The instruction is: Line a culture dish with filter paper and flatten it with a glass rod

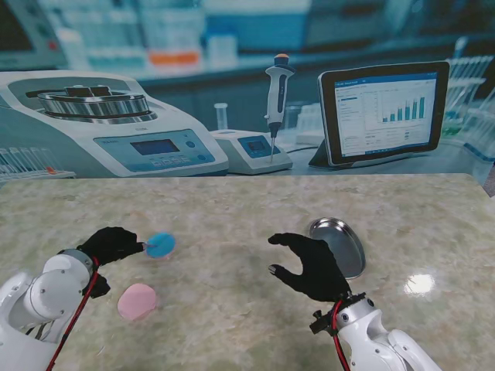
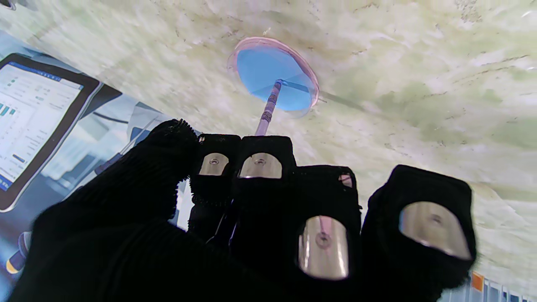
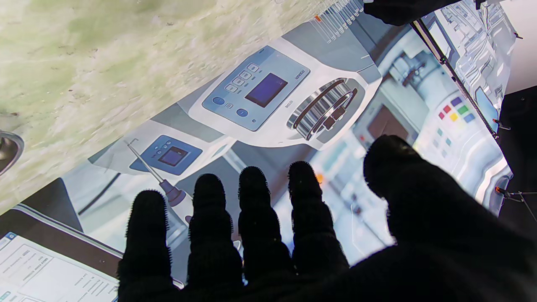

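Rod-to-dish: the glass rod (image 2: 268,110) is held by the left hand (image 1: 110,244); its long axis is pointed away from the fingers, with the tip set on the blue paper (image 2: 275,79) inside the dish (image 2: 247,47), left of the tabletop's (image 1: 247,209) centre.
Left hand: closed around the rod.
Right hand (image 1: 313,267): spread, nothing held, well apart from the dish.
Count: one rod, one dish, one blue paper, one pink disc (image 1: 137,301), one metal tray (image 1: 343,243).

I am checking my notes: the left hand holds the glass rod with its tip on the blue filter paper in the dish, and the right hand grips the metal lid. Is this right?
Not entirely. The right hand grips nothing: in the stand view it hovers open beside the metal lid, which lies on the table. The rest holds: the left hand holds the glass rod, tip on the blue filter paper in the dish.
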Controlling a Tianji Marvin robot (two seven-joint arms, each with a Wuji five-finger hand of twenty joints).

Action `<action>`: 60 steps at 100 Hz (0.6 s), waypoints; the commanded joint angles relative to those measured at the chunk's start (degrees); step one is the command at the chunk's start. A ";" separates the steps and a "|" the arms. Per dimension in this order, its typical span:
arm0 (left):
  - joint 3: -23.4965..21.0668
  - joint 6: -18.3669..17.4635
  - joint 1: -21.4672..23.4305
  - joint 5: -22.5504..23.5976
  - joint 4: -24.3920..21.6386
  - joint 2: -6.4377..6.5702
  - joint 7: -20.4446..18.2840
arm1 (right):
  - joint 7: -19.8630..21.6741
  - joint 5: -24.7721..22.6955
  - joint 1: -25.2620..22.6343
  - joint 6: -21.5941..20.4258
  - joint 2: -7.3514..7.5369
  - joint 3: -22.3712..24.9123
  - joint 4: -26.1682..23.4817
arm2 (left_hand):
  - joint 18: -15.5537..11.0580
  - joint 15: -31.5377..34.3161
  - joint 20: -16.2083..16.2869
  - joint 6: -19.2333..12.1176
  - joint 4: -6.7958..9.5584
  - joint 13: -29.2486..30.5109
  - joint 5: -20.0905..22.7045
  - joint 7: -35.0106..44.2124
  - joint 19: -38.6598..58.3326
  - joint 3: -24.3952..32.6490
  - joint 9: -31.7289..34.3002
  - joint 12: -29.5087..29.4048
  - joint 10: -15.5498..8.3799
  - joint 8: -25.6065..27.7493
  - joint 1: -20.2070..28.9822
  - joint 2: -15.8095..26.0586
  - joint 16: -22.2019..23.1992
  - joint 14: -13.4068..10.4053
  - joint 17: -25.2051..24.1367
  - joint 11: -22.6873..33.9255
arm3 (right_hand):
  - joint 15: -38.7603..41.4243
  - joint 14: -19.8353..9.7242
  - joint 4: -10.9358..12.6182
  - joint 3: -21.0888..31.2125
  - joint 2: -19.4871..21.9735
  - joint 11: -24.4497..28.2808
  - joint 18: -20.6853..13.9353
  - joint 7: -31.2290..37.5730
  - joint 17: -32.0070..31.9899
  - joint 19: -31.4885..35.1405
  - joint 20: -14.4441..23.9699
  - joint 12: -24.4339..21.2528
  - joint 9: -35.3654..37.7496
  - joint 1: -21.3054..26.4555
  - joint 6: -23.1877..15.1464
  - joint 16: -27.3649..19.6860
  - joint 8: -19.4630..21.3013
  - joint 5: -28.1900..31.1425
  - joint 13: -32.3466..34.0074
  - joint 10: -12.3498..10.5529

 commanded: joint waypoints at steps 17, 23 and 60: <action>1.35 1.12 -1.14 1.47 1.81 -0.08 0.50 | 0.03 0.09 -0.28 0.31 -0.18 -0.31 -0.33 | -0.92 4.86 0.88 9.97 1.59 3.80 1.81 5.23 11.63 -0.21 5.20 -0.53 -8.95 1.07 0.19 1.62 0.42 -9.02 2.92 6.21 | -0.28 -1.13 0.91 -0.10 1.12 0.48 -1.13 -0.99 -0.41 0.86 -0.80 -0.45 -1.50 -0.53 0.70 -0.92 -0.81 -1.46 -1.34 0.34; 1.66 1.29 -1.55 2.06 2.29 -0.14 1.05 | 0.03 0.11 -0.26 0.31 -0.18 -0.32 -0.31 | -0.95 4.85 0.86 9.96 1.59 3.80 1.77 5.23 11.59 -0.22 5.20 -0.53 -8.95 1.09 0.16 1.62 0.41 -9.04 2.91 6.21 | -0.27 -1.18 0.92 -0.08 1.12 0.51 -1.16 -1.01 -0.44 0.85 -0.81 -0.44 -1.45 -0.50 0.74 -0.92 -0.82 -1.50 -1.30 0.30; 2.78 1.96 -2.39 3.01 3.20 -0.59 3.85 | -0.18 0.16 -0.22 0.22 -0.23 -0.24 -0.06 | -1.02 4.84 0.80 9.95 1.60 3.80 1.72 5.27 11.55 -0.14 5.20 -0.53 -8.95 1.16 0.08 1.63 0.38 -9.08 2.92 6.21 | -0.27 -1.16 0.90 -0.12 1.11 0.50 -1.15 -1.03 -0.38 0.88 -0.80 -0.45 -1.46 -0.57 0.66 -0.92 -0.81 -1.45 -1.27 0.31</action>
